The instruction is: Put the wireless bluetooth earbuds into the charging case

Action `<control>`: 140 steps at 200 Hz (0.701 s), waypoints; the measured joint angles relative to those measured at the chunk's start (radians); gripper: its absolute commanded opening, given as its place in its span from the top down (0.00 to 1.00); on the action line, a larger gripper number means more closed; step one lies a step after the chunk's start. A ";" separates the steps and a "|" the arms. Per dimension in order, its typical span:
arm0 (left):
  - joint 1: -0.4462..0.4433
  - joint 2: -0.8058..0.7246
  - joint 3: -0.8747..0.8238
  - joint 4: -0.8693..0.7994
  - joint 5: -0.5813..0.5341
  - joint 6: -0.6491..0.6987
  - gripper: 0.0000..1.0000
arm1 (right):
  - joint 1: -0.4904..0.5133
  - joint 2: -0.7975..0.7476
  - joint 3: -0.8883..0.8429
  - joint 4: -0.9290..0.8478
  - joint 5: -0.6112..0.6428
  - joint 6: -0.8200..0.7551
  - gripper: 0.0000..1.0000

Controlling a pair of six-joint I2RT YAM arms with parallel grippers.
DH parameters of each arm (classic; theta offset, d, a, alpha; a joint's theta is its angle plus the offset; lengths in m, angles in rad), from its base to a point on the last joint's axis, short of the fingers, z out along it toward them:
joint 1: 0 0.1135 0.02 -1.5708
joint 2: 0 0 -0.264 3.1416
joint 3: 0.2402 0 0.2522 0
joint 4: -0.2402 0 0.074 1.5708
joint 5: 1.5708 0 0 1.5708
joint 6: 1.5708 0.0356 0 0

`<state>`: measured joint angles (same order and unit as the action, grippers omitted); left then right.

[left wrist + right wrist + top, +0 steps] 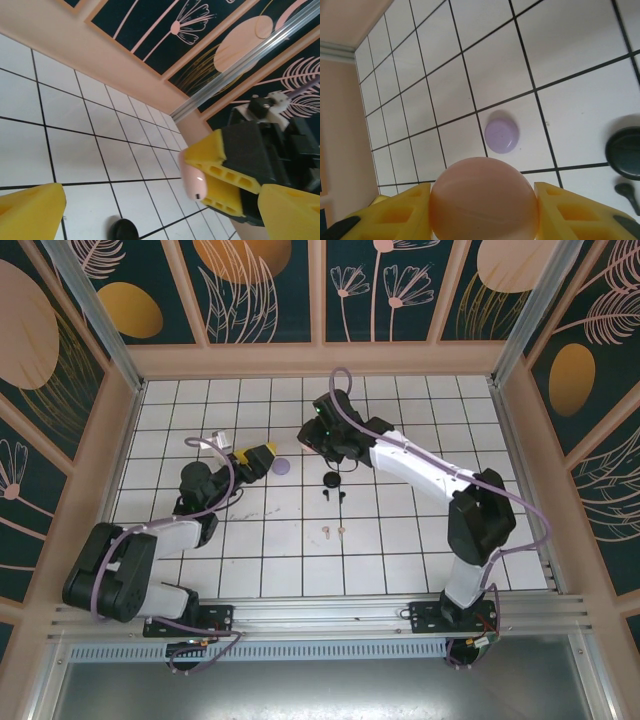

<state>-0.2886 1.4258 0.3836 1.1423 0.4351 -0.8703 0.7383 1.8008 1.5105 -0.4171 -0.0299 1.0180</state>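
The right gripper is partway closed on a round pink case, with a yellow finger pressed to each side, and holds it off the tiled table at the far middle. The left gripper is spread wide and holds nothing, just left of a purple case. The black earbuds lie loose at mid-table, just near of a black case, and the pink earbuds lie nearer still.

Glossy plastic case, smooth tiles
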 measured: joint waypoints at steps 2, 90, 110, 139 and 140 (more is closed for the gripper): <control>-0.001 0.004 -0.002 0.008 0.002 -0.004 0.03 | 0.000 0.003 0.001 0.001 -0.003 0.003 0.62; -0.113 0.292 -0.005 0.348 0.002 -0.111 0.24 | 0.001 0.055 0.049 0.026 -0.047 0.066 0.62; -0.122 0.361 0.016 0.394 0.002 -0.131 0.28 | 0.002 0.056 0.053 0.026 -0.048 0.068 0.62; -0.127 0.418 0.040 0.413 -0.005 -0.153 0.28 | 0.005 0.062 0.054 0.026 -0.050 0.071 0.62; -0.127 0.420 0.041 0.414 -0.006 -0.153 0.28 | 0.005 0.062 0.054 0.026 -0.050 0.071 0.62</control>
<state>-0.4156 1.8462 0.4248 1.5558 0.4294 -1.0233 0.7433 1.8629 1.5646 -0.3916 -0.0803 1.0885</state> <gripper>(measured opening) 0.717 0.446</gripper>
